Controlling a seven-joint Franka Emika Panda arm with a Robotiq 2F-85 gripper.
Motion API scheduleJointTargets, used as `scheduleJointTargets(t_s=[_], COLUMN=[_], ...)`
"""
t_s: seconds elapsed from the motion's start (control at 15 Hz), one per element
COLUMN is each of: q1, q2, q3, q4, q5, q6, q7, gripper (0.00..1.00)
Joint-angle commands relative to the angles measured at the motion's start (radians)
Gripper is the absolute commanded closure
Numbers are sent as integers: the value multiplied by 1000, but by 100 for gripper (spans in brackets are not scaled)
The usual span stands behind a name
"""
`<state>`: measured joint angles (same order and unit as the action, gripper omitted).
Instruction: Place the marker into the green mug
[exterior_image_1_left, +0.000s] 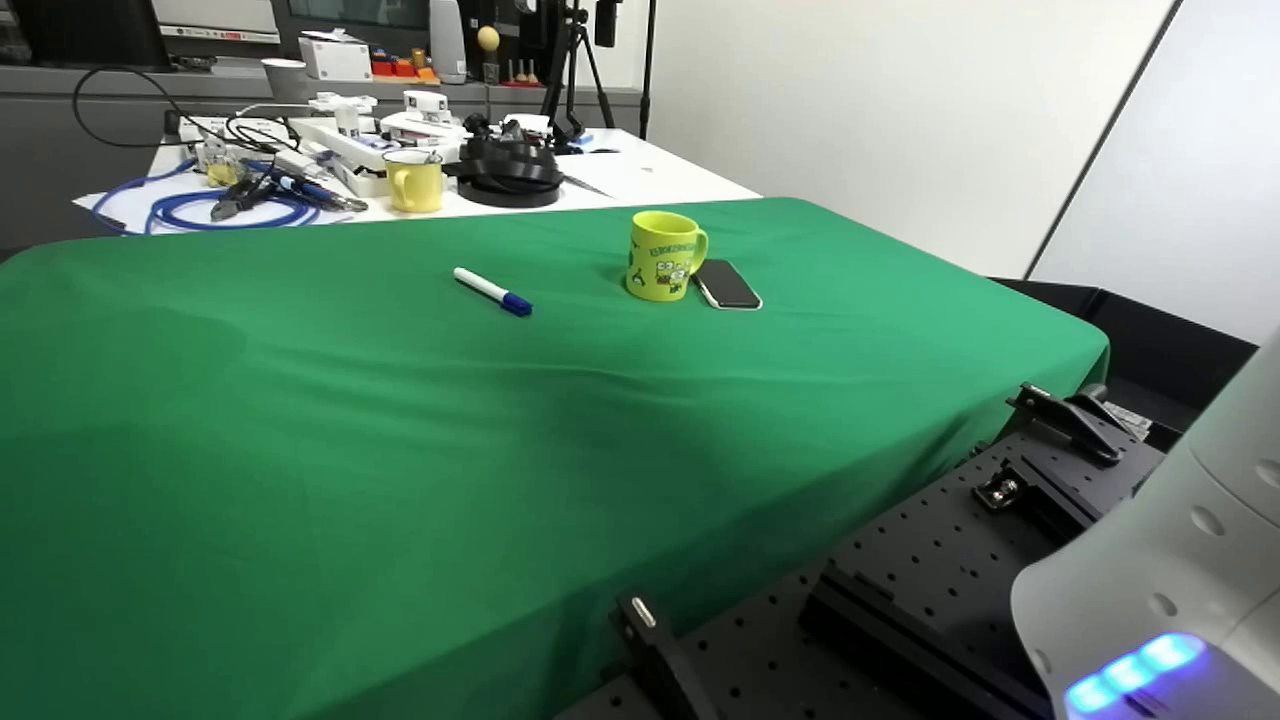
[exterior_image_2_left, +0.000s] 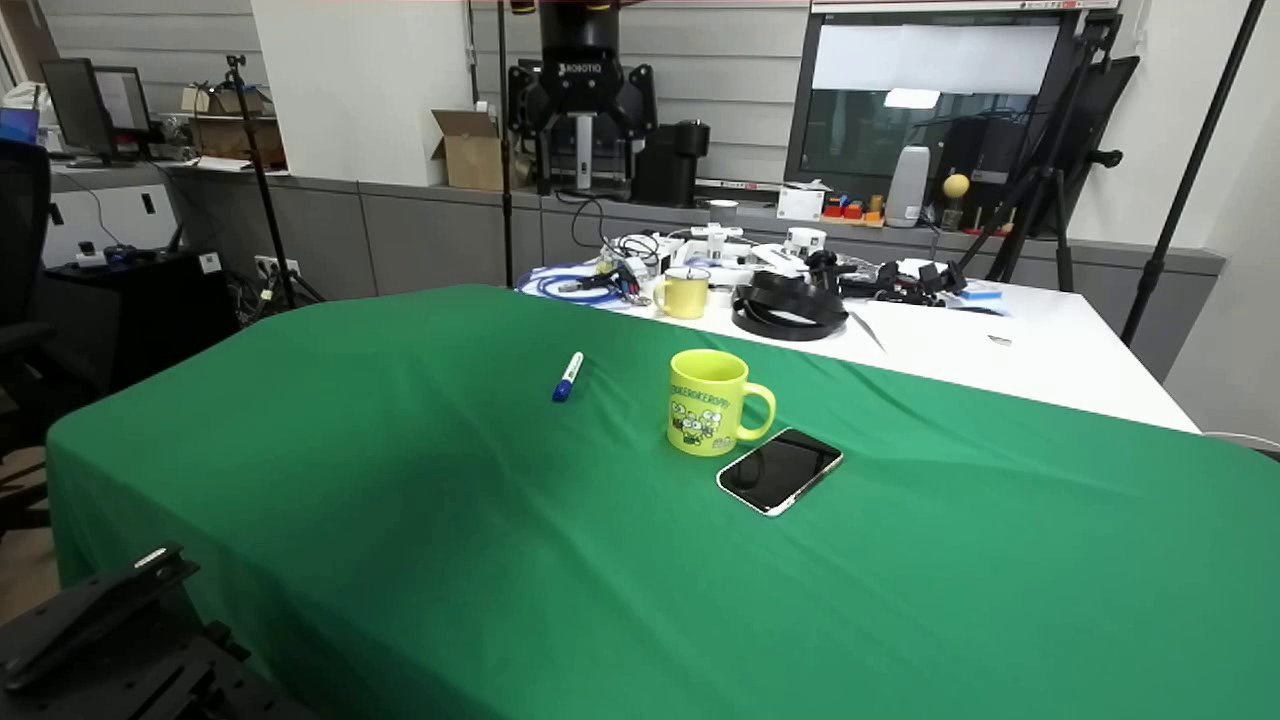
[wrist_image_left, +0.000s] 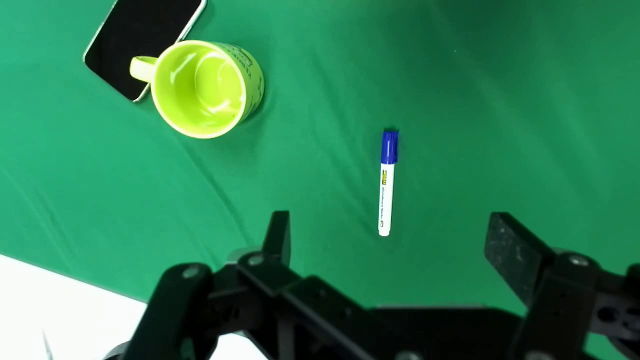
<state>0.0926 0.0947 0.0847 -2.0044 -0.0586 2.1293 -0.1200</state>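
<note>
The marker, white with a dark blue cap, lies flat on the green cloth in both exterior views (exterior_image_1_left: 493, 291) (exterior_image_2_left: 568, 377) and in the wrist view (wrist_image_left: 387, 185). The green mug stands upright and looks empty inside in the wrist view (wrist_image_left: 200, 90); it also shows in both exterior views (exterior_image_1_left: 662, 258) (exterior_image_2_left: 705, 405). Its handle points toward the dark phone. My gripper (exterior_image_2_left: 585, 188) is open and empty, high above the table. In the wrist view the marker lies between and ahead of the fingertips (wrist_image_left: 388, 227), well below them. An exterior view does not show the gripper.
A dark phone (exterior_image_2_left: 780, 471) lies flat beside the mug, partly under its handle in the wrist view (wrist_image_left: 142, 37). Behind the cloth, a white table (exterior_image_1_left: 680, 180) holds a paler yellow cup (exterior_image_1_left: 413, 182), blue cables, black straps and other clutter.
</note>
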Motion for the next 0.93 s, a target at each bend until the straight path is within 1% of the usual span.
scheduleJointTargets(t_s=[0.0,0.27,0.4,0.53,0.67,0.87], q1=[12,36,53,84,112,137], q2=[46,132,188,252,320,395], q3=[8,23,27,6,-22,-58], q4=[-20,-79,-98,-103,-89,-66], q5=[-34,-31,-35,-97,-156,-194], q6=[108,297,363,403,415,418], q7=[51,60,70,128,187,242], gripper=[0,0,0,0,0,0])
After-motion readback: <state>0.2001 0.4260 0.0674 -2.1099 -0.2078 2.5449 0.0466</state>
